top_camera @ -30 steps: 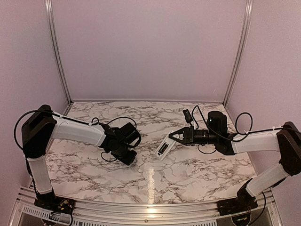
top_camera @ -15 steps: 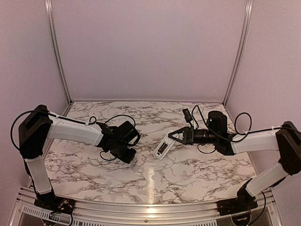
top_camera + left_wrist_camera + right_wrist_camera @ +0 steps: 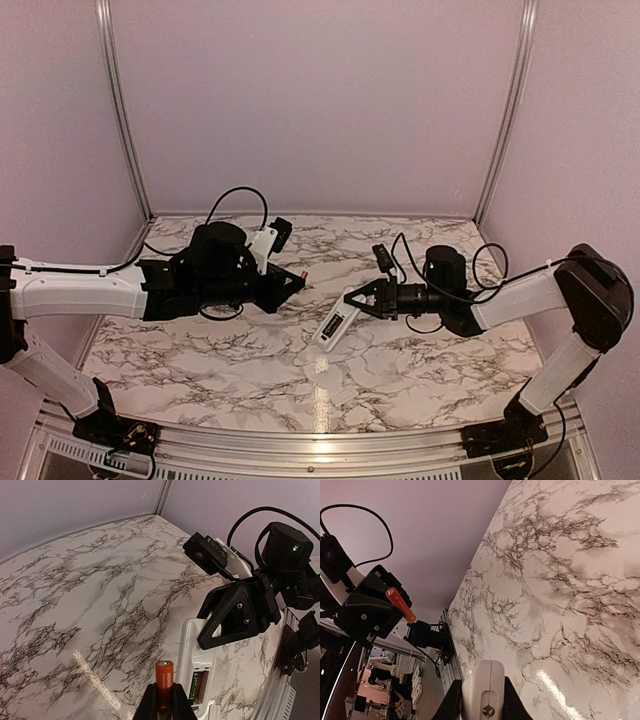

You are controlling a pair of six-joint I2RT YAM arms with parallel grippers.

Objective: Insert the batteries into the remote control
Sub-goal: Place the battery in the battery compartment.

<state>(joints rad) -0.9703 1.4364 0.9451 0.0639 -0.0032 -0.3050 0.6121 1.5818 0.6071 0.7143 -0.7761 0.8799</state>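
Battery raised in left gripper | remote control shifted by right gripper

Rear overhead camera overlooks the table; facing wrist cameras share the remote control.

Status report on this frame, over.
Left gripper shut on battery, raised beside remote. Right gripper shut on remote, bay open, seated battery inside. Nothing between them.

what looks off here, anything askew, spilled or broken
Nothing looks spilled or damaged. The small flat white remote control sits at a slant, gripped at one end by the right gripper, with its battery recess uncovered. The slim red battery is clamped in the left gripper, not yet inserted. Both fit mid-loading.
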